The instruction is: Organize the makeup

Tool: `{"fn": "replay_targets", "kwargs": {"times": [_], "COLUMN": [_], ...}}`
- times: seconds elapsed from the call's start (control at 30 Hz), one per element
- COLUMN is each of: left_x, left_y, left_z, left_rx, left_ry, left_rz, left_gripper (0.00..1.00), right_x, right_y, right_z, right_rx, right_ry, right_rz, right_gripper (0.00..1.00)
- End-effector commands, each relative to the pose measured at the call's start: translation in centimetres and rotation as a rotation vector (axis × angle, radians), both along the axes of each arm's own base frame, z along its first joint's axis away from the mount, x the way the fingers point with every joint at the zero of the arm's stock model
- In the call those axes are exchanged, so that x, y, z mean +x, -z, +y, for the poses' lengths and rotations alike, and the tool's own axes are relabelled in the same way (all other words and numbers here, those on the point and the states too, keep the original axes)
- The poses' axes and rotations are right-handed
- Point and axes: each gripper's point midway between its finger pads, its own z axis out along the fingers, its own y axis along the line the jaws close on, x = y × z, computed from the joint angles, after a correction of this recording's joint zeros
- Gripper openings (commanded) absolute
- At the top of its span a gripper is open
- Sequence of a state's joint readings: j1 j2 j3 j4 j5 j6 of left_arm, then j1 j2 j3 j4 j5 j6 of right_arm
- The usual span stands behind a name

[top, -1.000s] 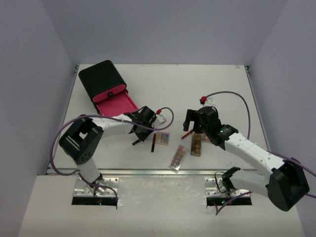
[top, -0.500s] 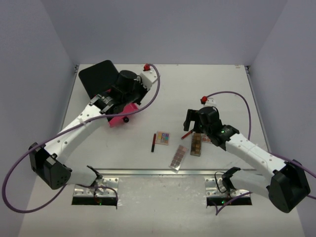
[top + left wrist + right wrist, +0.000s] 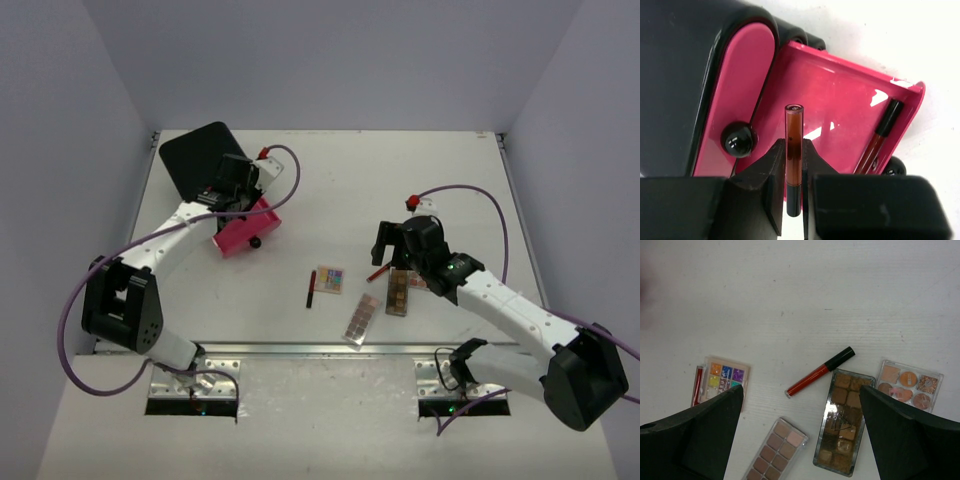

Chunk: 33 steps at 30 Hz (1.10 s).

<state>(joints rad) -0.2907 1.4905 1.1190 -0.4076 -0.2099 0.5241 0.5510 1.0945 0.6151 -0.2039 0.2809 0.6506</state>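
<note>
My left gripper (image 3: 794,146) is shut on a slim brown stick with a dark cap (image 3: 794,131) and holds it above the open pink drawer (image 3: 840,107). Another brown stick (image 3: 881,136) lies in that drawer. In the top view the left gripper (image 3: 238,203) is over the drawer (image 3: 243,231). My right gripper (image 3: 800,432) is open and empty, hovering over a red stick (image 3: 819,372), a dark long palette (image 3: 844,422), a lighter long palette (image 3: 776,450) and a square multicolour palette (image 3: 723,378). A dark stick (image 3: 311,288) lies left of the multicolour palette (image 3: 330,279).
The large black box (image 3: 202,160) with pink drawers stands at the back left. A clear palette with peach pans (image 3: 910,386) lies right of the dark long palette. Grey walls enclose the white table (image 3: 400,170) on three sides.
My left arm has swung from the middle of the table back to the black box, carrying the brown stick over the open drawer. The right arm has not moved.
</note>
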Motion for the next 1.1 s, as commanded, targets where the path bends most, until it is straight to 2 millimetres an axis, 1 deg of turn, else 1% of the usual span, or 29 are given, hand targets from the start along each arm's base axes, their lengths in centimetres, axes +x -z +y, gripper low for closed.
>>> {"fn": "replay_targets", "kwargs": {"times": [0.0,0.1,0.13,0.2,0.27,0.33,0.37,0.47,0.5,0.57,0.63,0.67,0.7,0.73,0.77,0.8,0.87,0.93,0.97,1.0,1.03,1.07], "left_x": [1.8,1.4,1.3,1.3,1.2,1.3,1.3,1.4,1.2,0.7,0.2,-0.4,-1.1,-1.7,-3.1,-4.4,-6.2,-8.0,-8.9,-9.5,-9.8,-10.5], "left_y": [0.3,1.9,2.1,2.3,2.3,1.7,1.6,-0.1,-0.7,-2.9,-4.2,-5.1,-6.0,-6.5,-7.1,-7.4,-7.6,-6.6,-5.5,-4.4,-3.9,-2.3], "left_z": [0.5,0.5,0.3,0.0,0.0,-0.2,-0.4,-1.3,-2.0,-3.8,-5.0,-5.8,-7.5,-8.7,-10.9,-12.7,-14.8,-17.1,-17.9,-18.2,-18.6,-18.9], "left_rx": [0.002,-0.005,-0.015,-0.028,-0.033,-0.043,-0.049,-0.094,-0.127,-0.200,-0.223,-0.237,-0.250,-0.260,-0.289,-0.311,-0.354,-0.368,-0.367,-0.356,-0.354,-0.339], "left_ry": [-0.011,-0.012,-0.006,-0.003,-0.003,-0.001,0.002,0.026,0.046,0.087,0.110,0.122,0.163,0.191,0.252,0.299,0.360,0.419,0.440,0.445,0.453,0.454], "left_rz": [-0.051,-0.011,-0.003,0.007,0.015,0.011,0.011,-0.008,-0.005,-0.013,-0.025,-0.034,-0.043,-0.049,-0.045,-0.039,-0.015,0.027,0.060,0.090,0.103,0.144], "left_gripper": [0.00,0.09,0.15,0.32,0.42,0.54,0.57,0.58,0.58,0.58,0.58,0.58,0.58,0.58,0.58,0.58,0.59,0.59,0.59,0.59,0.59,0.60], "right_x": [0.5,0.6,0.6,0.6,0.6,0.6,0.5,0.5,0.4,0.3,0.3,0.3,0.3,0.3,0.4,0.4,0.3,0.2,0.2,0.2,0.2,0.2], "right_y": [-0.5,-0.5,-0.5,-0.6,-0.6,-0.6,-0.6,-0.6,-0.5,-0.5,-0.3,-0.3,-0.2,-0.2,-0.1,0.0,0.0,0.1,0.1,0.1,0.0,0.0], "right_z": [0.1,0.0,0.0,0.1,0.1,0.1,0.1,0.0,0.0,-0.1,-0.1,-0.1,0.0,0.0,0.1,0.1,0.2,0.2,0.1,0.1,0.1,0.1], "right_rx": [0.004,-0.001,-0.002,0.000,0.001,0.001,0.002,0.002,0.002,0.003,0.004,0.007,0.007,0.008,0.008,0.008,0.008,0.009,0.011,0.013,0.015,0.017], "right_ry": [0.003,0.003,0.002,0.002,0.002,0.001,0.001,0.002,0.001,0.002,0.003,0.003,0.002,0.002,-0.001,-0.003,-0.004,-0.002,-0.001,0.000,0.001,0.004], "right_rz": [-0.022,-0.022,-0.022,-0.025,-0.026,-0.025,-0.024,-0.024,-0.023,-0.026,-0.026,-0.029,-0.026,-0.025,-0.022,-0.017,-0.012,-0.009,-0.009,-0.010,-0.012,-0.012], "right_gripper": [0.99,0.99,0.99,0.99,0.99,0.99,0.99,0.99,0.99,0.99,0.99,0.99,0.99,0.99,0.99,0.99,0.99,0.99,0.99,0.99,0.99,0.99]}}
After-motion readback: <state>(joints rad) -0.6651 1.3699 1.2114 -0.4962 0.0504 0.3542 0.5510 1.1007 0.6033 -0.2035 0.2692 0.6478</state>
